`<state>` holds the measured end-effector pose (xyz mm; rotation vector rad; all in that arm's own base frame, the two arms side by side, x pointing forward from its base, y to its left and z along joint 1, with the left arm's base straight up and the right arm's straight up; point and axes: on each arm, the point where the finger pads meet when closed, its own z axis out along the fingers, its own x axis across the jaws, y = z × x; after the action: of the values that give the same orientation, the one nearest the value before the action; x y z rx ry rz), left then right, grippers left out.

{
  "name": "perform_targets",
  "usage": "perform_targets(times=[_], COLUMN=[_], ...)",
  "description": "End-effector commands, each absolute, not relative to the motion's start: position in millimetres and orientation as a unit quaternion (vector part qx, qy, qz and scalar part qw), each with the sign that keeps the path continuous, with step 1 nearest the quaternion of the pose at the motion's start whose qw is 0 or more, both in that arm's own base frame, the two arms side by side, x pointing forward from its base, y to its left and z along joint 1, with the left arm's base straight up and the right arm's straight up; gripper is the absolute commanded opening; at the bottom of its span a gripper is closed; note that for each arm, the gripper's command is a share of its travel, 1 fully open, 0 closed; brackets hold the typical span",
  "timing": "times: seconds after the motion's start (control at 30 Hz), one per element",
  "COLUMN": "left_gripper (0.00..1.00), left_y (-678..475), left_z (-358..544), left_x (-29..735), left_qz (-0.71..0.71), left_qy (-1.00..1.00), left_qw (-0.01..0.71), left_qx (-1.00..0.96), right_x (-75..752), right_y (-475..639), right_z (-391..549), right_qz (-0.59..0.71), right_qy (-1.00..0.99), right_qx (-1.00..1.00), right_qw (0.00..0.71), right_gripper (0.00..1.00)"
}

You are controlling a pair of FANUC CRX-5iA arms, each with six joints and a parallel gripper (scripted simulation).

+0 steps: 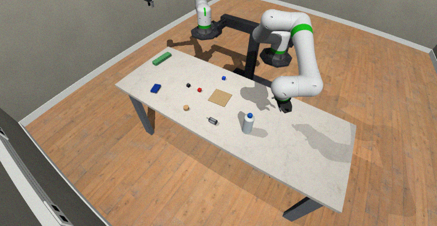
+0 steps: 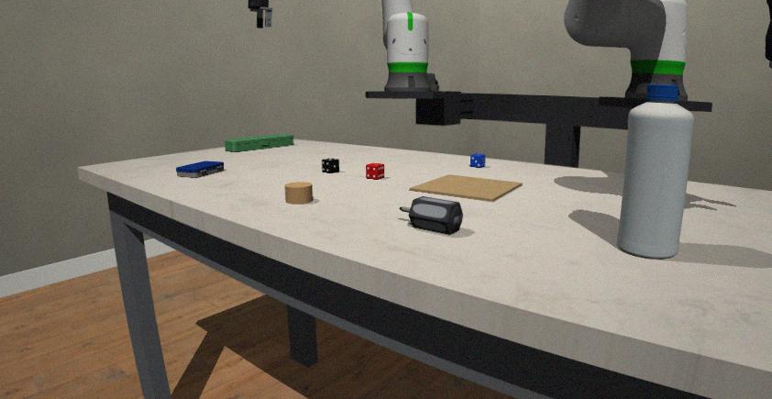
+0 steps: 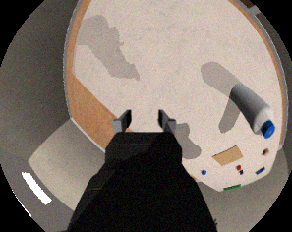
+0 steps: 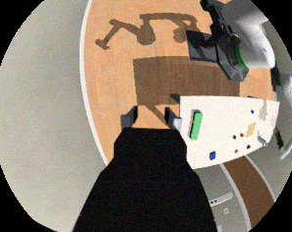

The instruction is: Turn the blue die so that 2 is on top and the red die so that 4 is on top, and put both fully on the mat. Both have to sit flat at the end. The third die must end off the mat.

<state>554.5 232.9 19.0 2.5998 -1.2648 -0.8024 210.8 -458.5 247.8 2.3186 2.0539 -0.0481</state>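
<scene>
The left gripper (image 1: 284, 110) (image 2: 769, 53) (image 3: 145, 115) is released, its fingers wide apart with nothing between them, above the bench (image 1: 290, 150) (image 2: 324, 255) (image 3: 153, 64) (image 4: 217, 104). The right gripper (image 1: 151, 4) (image 2: 264, 20) (image 4: 150, 111) is also released and holds nothing; it hangs high, beyond the bench end with the long green case (image 1: 161, 58) (image 2: 259, 142) (image 3: 232, 187) (image 4: 196, 126).

Outward from the left gripper, a white bottle with a blue cap (image 1: 247, 124) (image 2: 655, 180) (image 3: 251, 107) (image 4: 262, 142) stands upright. Next comes the thin tan mat (image 1: 220, 97) (image 2: 466, 187) (image 3: 228, 155) (image 4: 251, 130), lying flat. The blue die (image 1: 223, 78) (image 2: 477, 160) (image 3: 204, 172) (image 4: 253, 112) sits off the mat, toward the arm bases. The red die (image 1: 199, 89) (image 2: 374, 171) (image 3: 239, 168) (image 4: 242, 135) rests off it too, on the green case's side, with the black die (image 1: 188, 85) (image 2: 330, 165) (image 3: 241, 172) (image 4: 234, 137) near it, also off the mat. All three sit flat on the bench; their top numbers are too small to read.

A dark grey, faceted object with a thin tip (image 1: 213, 120) (image 2: 435, 215) (image 4: 248, 146) lies on its side between the mat and the bench's long edge. A short wooden cylinder (image 1: 186, 107) (image 2: 298, 193) (image 3: 265, 152) (image 4: 236, 151) stands near that edge, and a flat blue-topped case (image 1: 155, 88) (image 2: 200, 169) (image 3: 260, 170) (image 4: 212, 155) lies farther along.
</scene>
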Motion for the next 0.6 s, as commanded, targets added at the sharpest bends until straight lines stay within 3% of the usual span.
perform_targets(times=[0.0,0.57], left_gripper=[1.0,1.0], left_y=[233.0,233.0], left_z=[20.1,20.1], left_x=[555.0,555.0], left_qz=[-0.266,-0.266], left_qy=[-0.42,-0.42], left_qw=[0.07,0.07], left_qx=[0.865,0.865], right_x=[182.5,90.3], right_y=[-466.4,-478.3], right_z=[253.6,270.6], right_qz=[-0.014,-0.006], right_qy=[0.591,0.321], right_qx=[0.806,0.947], right_qw=[0.02,0.011], right_gripper=[1.0,1.0])
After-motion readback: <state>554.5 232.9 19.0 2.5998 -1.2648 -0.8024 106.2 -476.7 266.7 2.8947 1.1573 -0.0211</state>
